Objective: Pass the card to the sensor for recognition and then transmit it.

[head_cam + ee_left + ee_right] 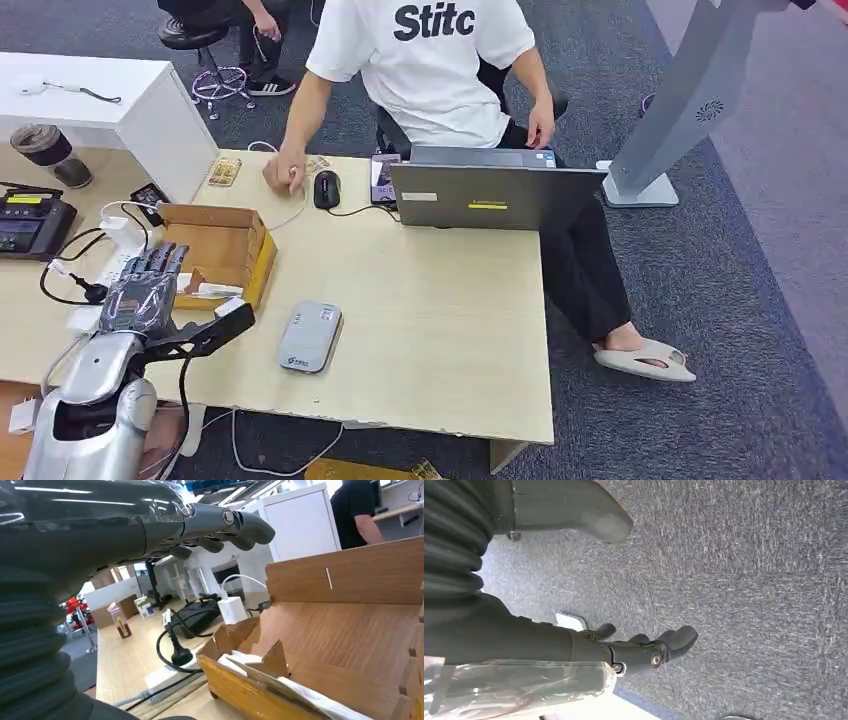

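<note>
Hovering left hand (145, 285) at the box (225, 250), fingers spread, holding nothing.
Card (213, 290) lies in the box; sensor (310, 337) just right of the box. Right hand (644, 650) hangs over carpet, fingers loosely curled, empty.

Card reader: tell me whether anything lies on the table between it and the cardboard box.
Nothing visible does: bare table separates the cardboard box from the card reader. The left hand hovers by the box, holding nothing.
</note>
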You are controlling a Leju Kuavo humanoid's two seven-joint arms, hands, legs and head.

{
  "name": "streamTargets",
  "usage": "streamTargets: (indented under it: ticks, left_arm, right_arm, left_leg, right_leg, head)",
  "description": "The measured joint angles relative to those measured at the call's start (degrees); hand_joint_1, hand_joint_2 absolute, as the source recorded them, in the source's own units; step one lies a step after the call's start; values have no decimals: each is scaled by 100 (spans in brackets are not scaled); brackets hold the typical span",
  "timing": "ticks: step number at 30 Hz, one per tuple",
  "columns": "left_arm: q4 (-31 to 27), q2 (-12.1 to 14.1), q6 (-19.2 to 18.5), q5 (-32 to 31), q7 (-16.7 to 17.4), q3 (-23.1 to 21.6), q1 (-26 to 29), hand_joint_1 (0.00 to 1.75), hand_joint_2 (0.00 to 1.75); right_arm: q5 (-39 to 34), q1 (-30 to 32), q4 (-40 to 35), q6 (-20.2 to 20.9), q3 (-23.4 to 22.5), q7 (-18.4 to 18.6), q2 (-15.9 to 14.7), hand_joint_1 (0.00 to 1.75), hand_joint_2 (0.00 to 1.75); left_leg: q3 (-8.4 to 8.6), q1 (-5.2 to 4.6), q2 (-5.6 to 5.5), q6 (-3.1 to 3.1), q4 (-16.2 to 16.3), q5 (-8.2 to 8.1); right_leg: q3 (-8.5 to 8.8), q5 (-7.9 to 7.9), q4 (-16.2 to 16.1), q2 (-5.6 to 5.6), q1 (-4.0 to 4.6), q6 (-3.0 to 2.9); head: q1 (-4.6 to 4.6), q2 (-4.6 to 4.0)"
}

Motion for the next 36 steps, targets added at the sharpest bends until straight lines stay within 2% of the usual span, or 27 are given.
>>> streamTargets:
  ticks: [4, 11, 24, 36]
  left_arm:
    - [131, -2, 198, 2, -179, 59, -2, 0, 175]
    - [518, -68, 599, 0, -256, 129, -131, 0, 175]
    - [782, -144, 632, 0, -205, 131, -190, 0, 175]
    - [874, -146, 632, 0, -295, 146, -192, 3, 175]
  right_arm:
    - [46, 0, 0, 9, 0, -18, 0, 0, 175]
    - [166, -1, 0, 9, 7, -55, 0, 0, 175]
    - [229, -1, 0, 13, 52, -39, 0, 0, 175]
    - [301, -1, 0, 52, 90, -101, 0, 0, 175]
  left_leg:
    - [1, 0, 0, 0, 0, 0]
    - [1, 1, 0, 0, 0, 0]
    - [0, 0, 0, 0, 0, 0]
    - [0, 0, 0, 0, 0, 0]
  right_leg:
    - [0, 0, 0, 0, 0, 0]
    - [0, 0, 0, 0, 0, 0]
    - [0, 0, 0, 0, 0, 0]
    - [0, 0, 0, 0, 0, 0]
  head:
    - [0, 0]
    - [0, 0]
    - [-2, 0]
    - [0, 0]
